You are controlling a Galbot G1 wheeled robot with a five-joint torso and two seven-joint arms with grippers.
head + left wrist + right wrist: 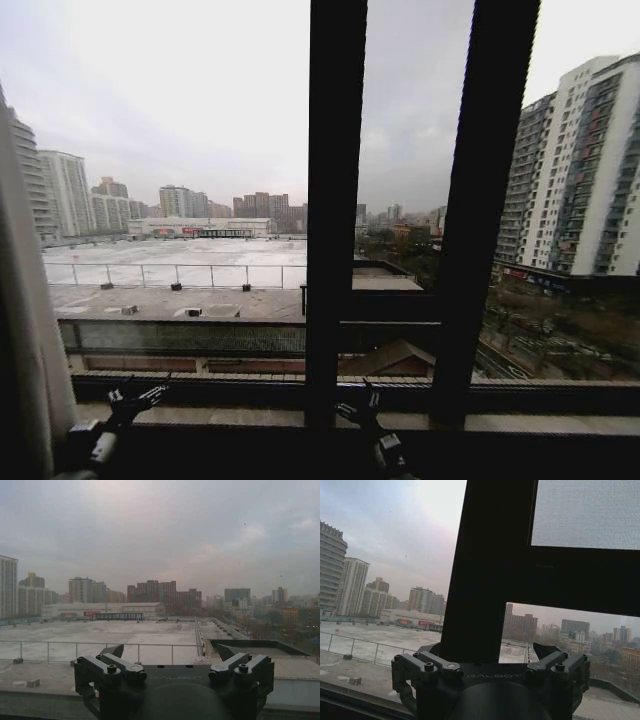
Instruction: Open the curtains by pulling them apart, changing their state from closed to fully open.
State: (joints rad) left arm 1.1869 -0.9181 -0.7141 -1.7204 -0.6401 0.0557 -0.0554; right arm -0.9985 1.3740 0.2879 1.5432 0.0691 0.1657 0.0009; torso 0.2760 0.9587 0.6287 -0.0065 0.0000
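The left end effector sits low at the bottom left of the head view, fingers spread and holding nothing, just beside the bunched curtain panel but apart from it. In its own wrist view the left end effector points out through bare glass at the rooftop and skyline, with its fingers apart and no fabric between them. The right end effector rests low near the centre, in front of the black window frame, also open and empty; its wrist view shows the right end effector spread before the frame's upright and crossbar.

The curtain is gathered into a narrow stack of folds at the far left edge of the window. No panel is seen at the right side; whether one hangs beyond the frame cannot be told. The glass across the middle is uncovered.

By this look, the pulling-apart step is finished or nearly so, and both arms appear to be in a released, lowered pose. Any next move would call only for checking that the left stack is pushed fully to the edge, and keeping the fingers clear of the folds.
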